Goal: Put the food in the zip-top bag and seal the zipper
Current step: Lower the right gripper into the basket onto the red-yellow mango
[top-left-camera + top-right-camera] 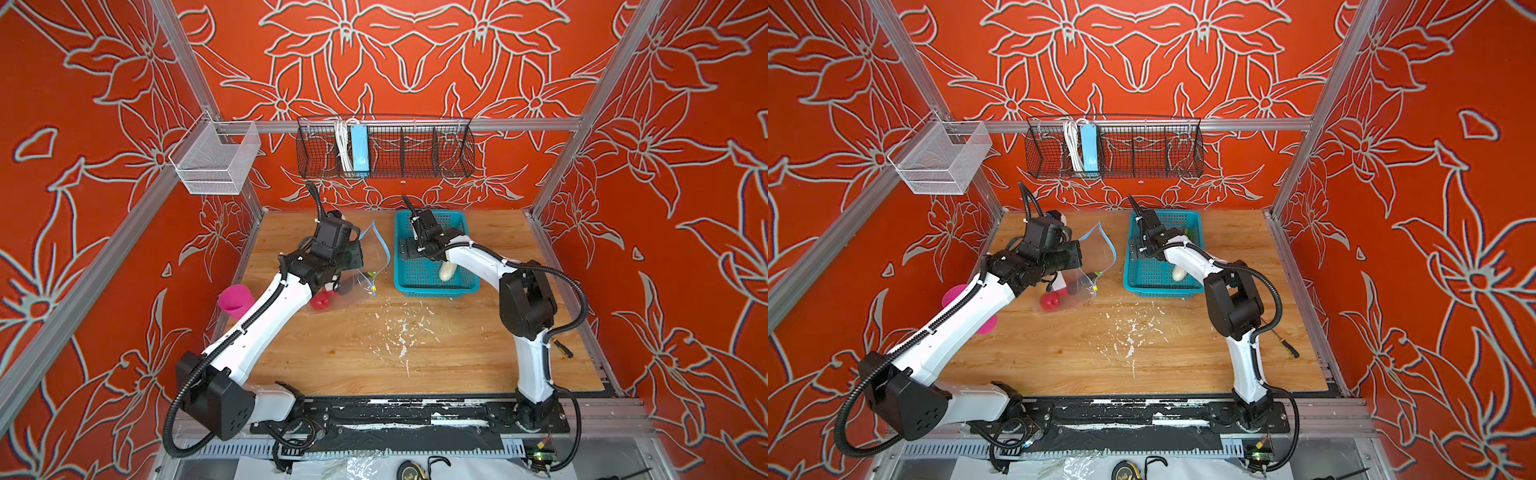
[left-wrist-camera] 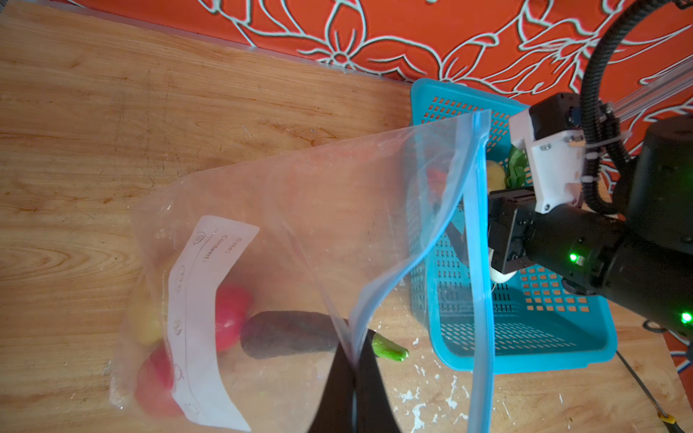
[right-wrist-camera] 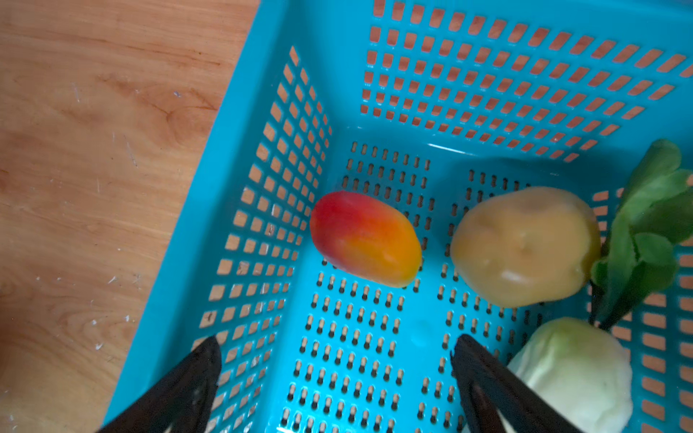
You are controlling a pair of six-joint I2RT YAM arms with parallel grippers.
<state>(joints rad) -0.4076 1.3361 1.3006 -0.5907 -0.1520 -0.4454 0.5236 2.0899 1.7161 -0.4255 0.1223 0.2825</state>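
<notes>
My left gripper is shut on one lip of the clear zip-top bag and holds its mouth up and open. In a top view that gripper is left of the teal basket. The blue zipper runs round the mouth, its yellowish slider low at the near end. Inside the bag lie a red apple, a second red apple and a dark eggplant. My right gripper stands open in the basket, close to a red-yellow fruit, a tan potato and a white radish.
A pink cup stands at the table's left edge behind my left arm. A screwdriver lies near the right edge. White flecks mark the table's middle. A black wire rack and a white mesh bin hang on the rails.
</notes>
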